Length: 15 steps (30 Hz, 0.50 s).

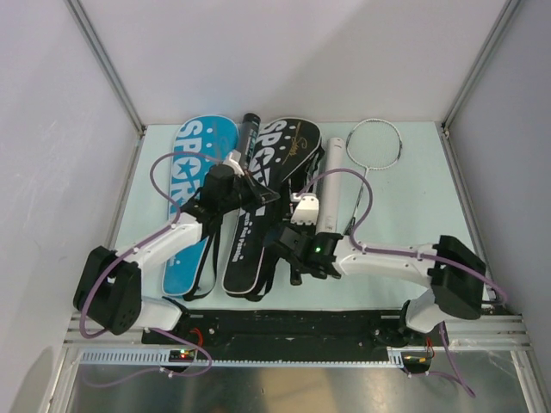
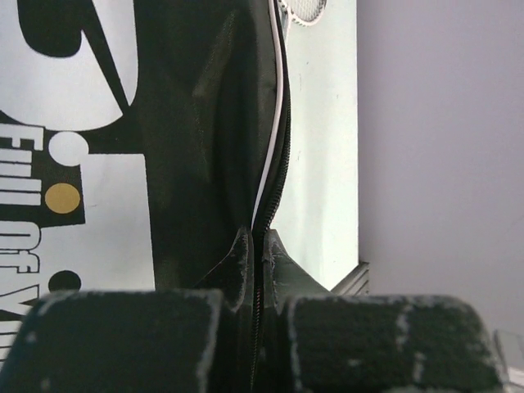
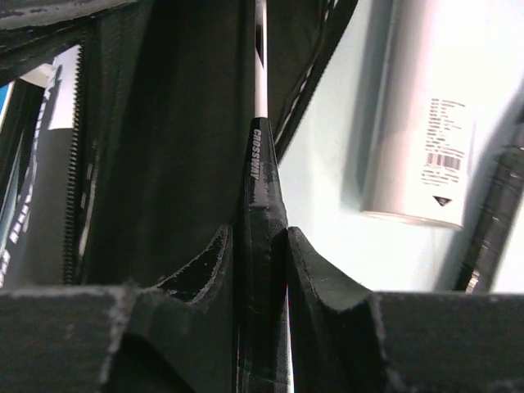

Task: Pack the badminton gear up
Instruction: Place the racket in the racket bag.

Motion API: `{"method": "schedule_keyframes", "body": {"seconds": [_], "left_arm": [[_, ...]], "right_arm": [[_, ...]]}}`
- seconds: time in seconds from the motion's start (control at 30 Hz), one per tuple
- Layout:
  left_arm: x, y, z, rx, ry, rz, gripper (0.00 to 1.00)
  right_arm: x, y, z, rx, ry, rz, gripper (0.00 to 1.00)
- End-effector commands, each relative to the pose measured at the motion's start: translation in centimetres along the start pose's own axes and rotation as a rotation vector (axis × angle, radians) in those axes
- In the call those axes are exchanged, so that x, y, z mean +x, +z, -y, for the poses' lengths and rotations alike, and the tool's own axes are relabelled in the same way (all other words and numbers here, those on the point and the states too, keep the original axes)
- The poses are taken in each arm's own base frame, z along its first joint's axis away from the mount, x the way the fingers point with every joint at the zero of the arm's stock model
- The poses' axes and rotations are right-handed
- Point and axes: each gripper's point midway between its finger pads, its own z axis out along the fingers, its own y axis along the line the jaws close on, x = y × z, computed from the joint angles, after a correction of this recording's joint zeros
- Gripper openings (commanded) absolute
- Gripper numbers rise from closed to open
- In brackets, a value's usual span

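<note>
the left end effector (image 2: 260, 246) is pinched tight on the zipper edge of the black fabric racket cover (image 1: 250, 258), which lies on the pale green worktop (image 1: 405, 215). the right end effector (image 3: 264, 237) clamps the black racket handle (image 3: 259, 176), whose white shaft runs into that cover. a white cylindrical tube (image 3: 417, 123) lies just beside it.

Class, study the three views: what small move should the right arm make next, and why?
Probably slide the racket handle a little deeper into the black cover. The right gripper is shut on the handle, the shaft already runs into the opening, and the left gripper pinches the zipper edge.
</note>
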Motion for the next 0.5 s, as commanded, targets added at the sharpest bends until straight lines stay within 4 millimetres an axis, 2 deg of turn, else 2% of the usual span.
{"method": "schedule_keyframes", "body": {"seconds": [0.0, 0.2, 0.47], "left_arm": [[1.1, -1.7, 3.8, 0.165, -0.103, -0.054, 0.00], [1.3, -1.6, 3.4, 0.178, -0.190, -0.046, 0.00], [1.8, -0.4, 2.4, 0.179, -0.245, -0.078, 0.00]], "right_arm": [[-5.7, 2.2, -4.9, -0.100, 0.223, 0.183, 0.00], [-5.5, 5.5, -4.8, -0.075, 0.293, 0.193, 0.00], [-5.0, 6.9, -5.7, -0.138, 0.409, 0.153, 0.06]]}}
